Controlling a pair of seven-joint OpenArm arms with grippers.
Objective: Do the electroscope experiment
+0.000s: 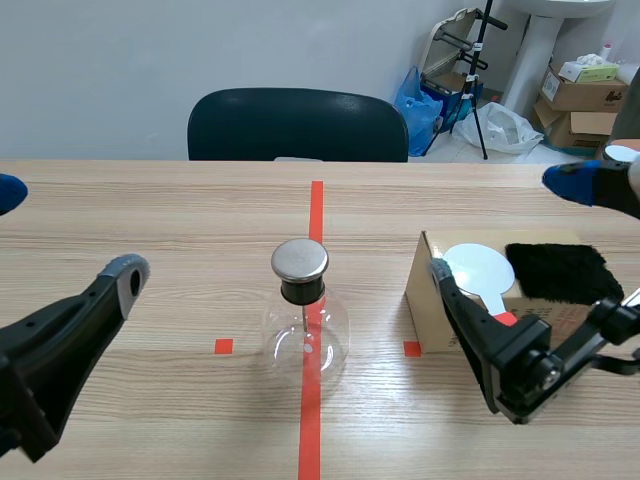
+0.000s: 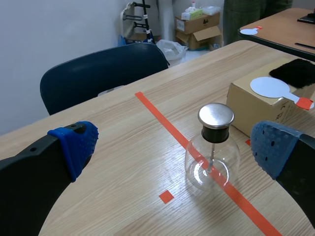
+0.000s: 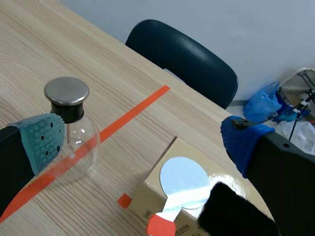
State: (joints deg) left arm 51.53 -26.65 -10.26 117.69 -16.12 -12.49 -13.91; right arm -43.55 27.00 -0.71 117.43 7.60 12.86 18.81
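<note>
Left gripper [image 2: 172, 147] and right gripper [image 3: 142, 141] gape empty; the box [image 1: 428, 300] print (small) is unreadable.

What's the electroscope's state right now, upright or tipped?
Upright: the electroscope rests on its glass bulb on the table, metal cap level on top.

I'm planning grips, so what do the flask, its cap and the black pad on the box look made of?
Flask: clear glass or plastic; the tape line shows through it. Cap: brushed metal, by its dull grey sheen. Black pad: probably fur or fleece, fuzzy and matte.
</note>
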